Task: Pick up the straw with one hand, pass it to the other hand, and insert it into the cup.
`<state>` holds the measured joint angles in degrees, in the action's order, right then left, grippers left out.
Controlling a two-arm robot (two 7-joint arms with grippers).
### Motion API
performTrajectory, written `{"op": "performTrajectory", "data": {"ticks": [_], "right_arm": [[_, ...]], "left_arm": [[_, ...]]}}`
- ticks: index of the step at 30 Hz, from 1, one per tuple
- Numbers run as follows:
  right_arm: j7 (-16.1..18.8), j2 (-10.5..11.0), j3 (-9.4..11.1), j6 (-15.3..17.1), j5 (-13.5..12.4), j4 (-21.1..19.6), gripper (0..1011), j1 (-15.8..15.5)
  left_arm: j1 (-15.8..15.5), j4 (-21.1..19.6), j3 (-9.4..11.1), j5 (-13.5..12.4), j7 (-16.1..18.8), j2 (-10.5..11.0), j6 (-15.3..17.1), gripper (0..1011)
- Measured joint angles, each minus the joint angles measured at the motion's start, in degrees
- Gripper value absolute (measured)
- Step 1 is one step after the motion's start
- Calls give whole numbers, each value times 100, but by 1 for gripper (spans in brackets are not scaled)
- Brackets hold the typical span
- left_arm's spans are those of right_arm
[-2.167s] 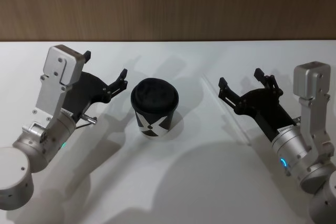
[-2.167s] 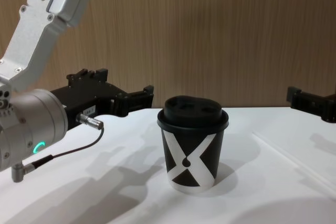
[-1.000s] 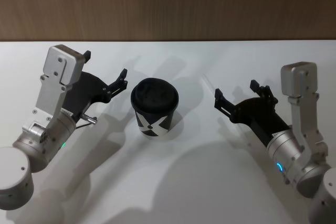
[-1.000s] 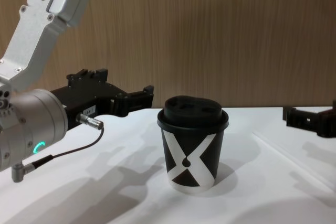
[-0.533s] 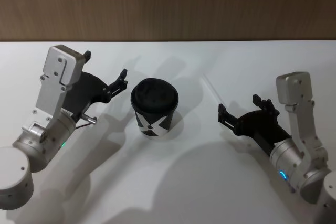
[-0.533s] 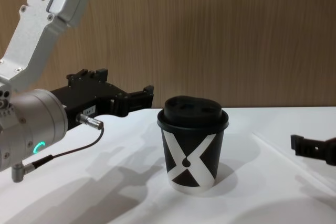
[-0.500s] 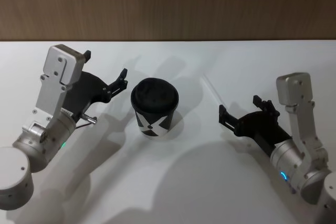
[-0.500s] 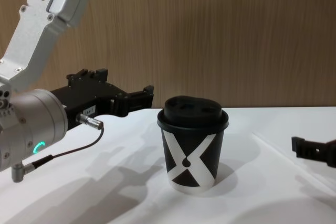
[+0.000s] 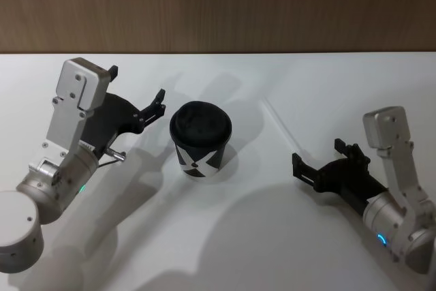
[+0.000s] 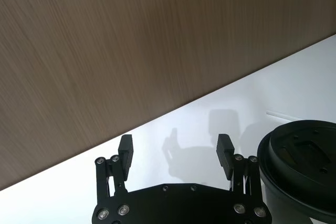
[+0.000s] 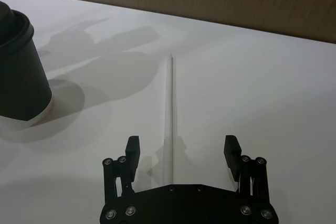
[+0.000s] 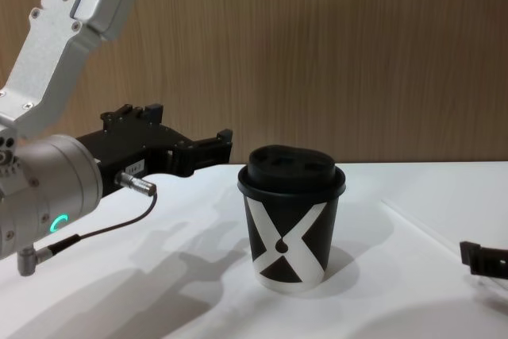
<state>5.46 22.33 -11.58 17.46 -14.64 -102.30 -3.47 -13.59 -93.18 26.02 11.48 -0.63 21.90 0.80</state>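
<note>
White is the smooth table top [image 9: 225,250], and a brown wood-panel wall [image 9: 218,5] fills the upper part of the head view. At the centre stands upright a small black paper cup with a white X and a black domed lid [image 9: 200,138]. To the right of it, apart, lies flat the thin white plastic straw [image 9: 278,122]. Its long axis goes from the upper centre down to the lower right, and nothing lies on it. Its near end points into the gap of the right black two-finger gripper [image 9: 316,152], whose fingers are spread wide and touch nothing. At the left of the frame, the left black gripper [image 9: 136,83] is parked beside the cup, fingers also spread and empty. A thin grey cable with metal plug [image 9: 112,157] hangs at its wrist.
</note>
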Motion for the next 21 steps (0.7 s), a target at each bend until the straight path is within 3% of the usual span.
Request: {"op": "performTrajectory", "data": {"ticks": [19,21], "right_arm": [[426,204,128,184,-110,37,1002,-103],[466,208,135,194,-117,45,960,-110]], "left_arm": [[0,0,0,0,0,0,0,1003],[0,0,0,0,0,0,0,1003]]}}
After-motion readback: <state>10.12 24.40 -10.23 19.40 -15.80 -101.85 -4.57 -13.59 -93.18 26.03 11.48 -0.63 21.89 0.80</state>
